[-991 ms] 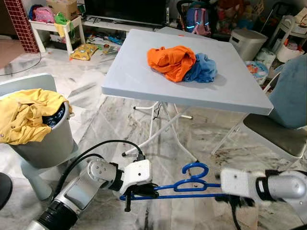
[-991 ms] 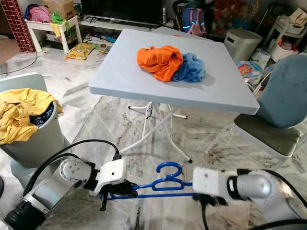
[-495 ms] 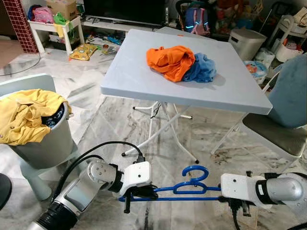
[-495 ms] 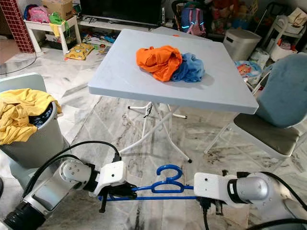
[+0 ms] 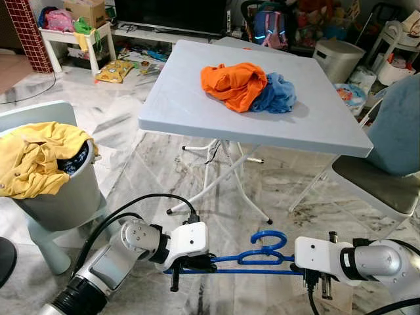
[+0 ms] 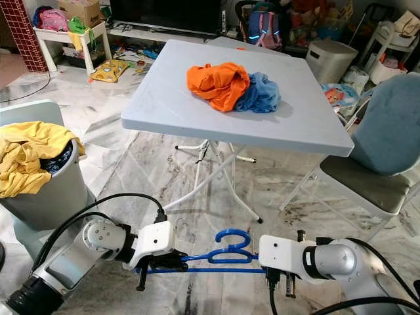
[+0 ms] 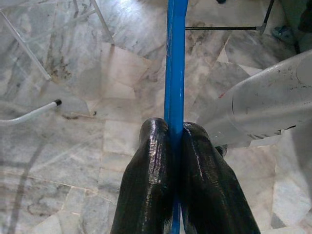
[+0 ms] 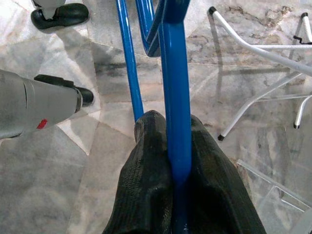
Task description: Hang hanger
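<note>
A blue plastic hanger (image 5: 249, 271) hangs level well above the marble floor, hook (image 5: 268, 233) pointing up and away from me. My left gripper (image 5: 197, 264) is shut on its left end; in the left wrist view the black fingers (image 7: 151, 170) pinch the blue bar (image 7: 174, 73). My right gripper (image 5: 304, 270) is shut on the right end, just past the hook. In the right wrist view its fingers (image 8: 151, 165) clamp one blue bar (image 8: 175, 97), and a second bar (image 8: 127, 58) runs beside it.
A grey folding table (image 5: 190, 111) stands ahead, with an orange garment (image 5: 233, 82) and a blue garment (image 5: 279, 95) on it. Its white legs (image 5: 223, 177) cross underneath. A laundry bin with yellow clothes (image 5: 39, 161) is at the left, a chair (image 5: 380, 184) at the right.
My right gripper has shifted a little to the left along the hanger, nearer the hook. The left gripper and the hanger have stayed about where they were.
</note>
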Controlling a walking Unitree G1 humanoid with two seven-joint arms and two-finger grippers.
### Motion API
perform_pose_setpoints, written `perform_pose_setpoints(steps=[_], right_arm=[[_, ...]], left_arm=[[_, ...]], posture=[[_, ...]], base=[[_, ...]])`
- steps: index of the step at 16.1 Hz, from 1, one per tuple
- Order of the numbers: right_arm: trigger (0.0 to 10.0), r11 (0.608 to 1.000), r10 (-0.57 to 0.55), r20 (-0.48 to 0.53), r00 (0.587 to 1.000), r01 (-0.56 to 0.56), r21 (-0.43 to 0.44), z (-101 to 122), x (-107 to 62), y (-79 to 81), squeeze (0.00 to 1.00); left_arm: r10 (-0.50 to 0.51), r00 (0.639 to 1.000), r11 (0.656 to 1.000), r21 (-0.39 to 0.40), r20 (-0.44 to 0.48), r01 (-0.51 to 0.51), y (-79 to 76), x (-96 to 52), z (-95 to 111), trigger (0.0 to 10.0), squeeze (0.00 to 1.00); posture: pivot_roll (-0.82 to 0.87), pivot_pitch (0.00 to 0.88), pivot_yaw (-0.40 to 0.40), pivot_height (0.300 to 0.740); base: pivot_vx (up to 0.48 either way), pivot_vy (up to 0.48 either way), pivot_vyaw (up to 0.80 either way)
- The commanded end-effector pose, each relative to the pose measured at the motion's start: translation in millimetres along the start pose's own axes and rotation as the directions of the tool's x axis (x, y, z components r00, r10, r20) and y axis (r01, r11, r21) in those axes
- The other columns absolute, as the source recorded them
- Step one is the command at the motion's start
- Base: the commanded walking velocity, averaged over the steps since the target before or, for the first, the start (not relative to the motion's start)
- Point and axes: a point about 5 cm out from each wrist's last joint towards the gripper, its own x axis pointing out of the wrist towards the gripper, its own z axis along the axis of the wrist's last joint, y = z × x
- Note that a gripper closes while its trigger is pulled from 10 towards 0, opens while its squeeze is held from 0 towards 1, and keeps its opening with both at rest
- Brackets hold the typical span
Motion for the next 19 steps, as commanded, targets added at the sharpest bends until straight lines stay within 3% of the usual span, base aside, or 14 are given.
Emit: perform_pose_setpoints(steps=[1, 3, 4, 5, 6, 8, 11, 13, 15, 17, 19], right_arm=[[0.0, 1.000, -0.028, -0.025, 0.999, 0.028, 0.010, -7, -7.3, -6.2, 0.00], [0.0, 0.999, -0.031, -0.048, 0.998, 0.031, 0.011, -13, -12.8, -8.9, 0.00], [0.0, 0.999, -0.034, -0.055, 0.998, 0.035, 0.011, -15, -14.3, -10.1, 0.00], [0.0, 0.999, -0.038, -0.058, 0.998, 0.039, 0.013, -16, -14.9, -10.8, 0.00], [0.0, 0.999, -0.047, -0.064, 0.997, 0.048, 0.014, -18, -14.5, -11.5, 0.00], [0.0, 0.998, -0.066, -0.061, 0.996, 0.067, 0.008, -17, -12.5, -13.3, 0.00], [0.0, 0.980, -0.200, -0.100, 0.975, 0.201, -0.002, -22, -8.9, -26.5, 0.00], [0.0, 0.954, -0.292, -0.116, 0.949, 0.297, 0.028, -26, -8.1, -33.0, 0.00], [0.0, 0.912, -0.387, -0.126, 0.913, 0.400, 0.096, -31, -7.3, -35.6, 0.00], [0.0, 0.853, -0.473, -0.156, 0.867, 0.495, 0.164, -37, -5.0, -33.2, 0.00], [0.0, 0.772, -0.527, -0.196, 0.827, 0.562, 0.297, -44, -2.5, -24.5, 0.00]], left_arm=[[-0.010, 1.000, 1.000, 0.030, -0.001, 0.010, 1.1, 0.5, 4, 10.0, 0.00], [0.029, 0.999, 0.995, 0.098, -0.023, -0.026, 5.0, -0.6, 1, 10.0, 0.00], [0.126, 0.992, 0.989, 0.070, 0.016, -0.127, 15.9, 0.4, 6, 10.0, 0.00], [0.162, 0.986, 0.984, 0.065, 0.037, -0.164, 21.1, -0.4, 10, 10.0, 1.00], [0.229, 0.972, 0.969, 0.084, 0.056, -0.233, 30.4, -2.3, 15, 10.0, 1.00], [0.234, 0.969, 0.971, 0.031, 0.077, -0.237, 33.4, -3.4, 15, 10.0, 1.00], [0.295, 0.947, 0.954, -0.092, 0.131, -0.284, 41.9, -3.5, 18, 10.0, 1.00], [0.319, 0.931, 0.946, -0.123, 0.177, -0.301, 45.7, -4.2, 24, 10.0, 1.00], [0.342, 0.906, 0.933, -0.200, 0.249, -0.298, 47.5, -5.8, 33, 10.0, 1.00], [0.321, 0.890, 0.929, -0.289, 0.322, -0.230, 41.4, -7.7, 41, 10.0, 1.00], [0.386, 0.838, 0.894, -0.379, 0.385, -0.237, 41.1, -11.5, 49, 10.0, 1.00]], posture=[[0.06, 0.000, -0.118, 0.740], [0.06, 0.000, -0.115, 0.740], [0.06, 0.000, -0.115, 0.740], [0.06, 0.000, -0.115, 0.740], [0.07, 0.000, -0.115, 0.740], [0.07, 0.000, -0.114, 0.740], [0.08, 0.000, -0.115, 0.740], [0.08, 0.000, -0.117, 0.740], [0.08, 0.000, -0.121, 0.740], [0.08, 0.000, -0.120, 0.740], [0.07, 0.000, -0.119, 0.740]], base=[[0.000, 0.000, 0.00], [0.000, 0.000, 0.00], [0.000, 0.000, 0.00], [0.000, 0.000, 0.00], [0.000, 0.000, 0.00], [0.000, 0.000, 0.00], [0.000, 0.000, 0.00], [0.000, 0.000, 0.00], [0.000, 0.000, 0.00], [0.000, 0.000, 0.00], [0.000, 0.000, 0.00]])
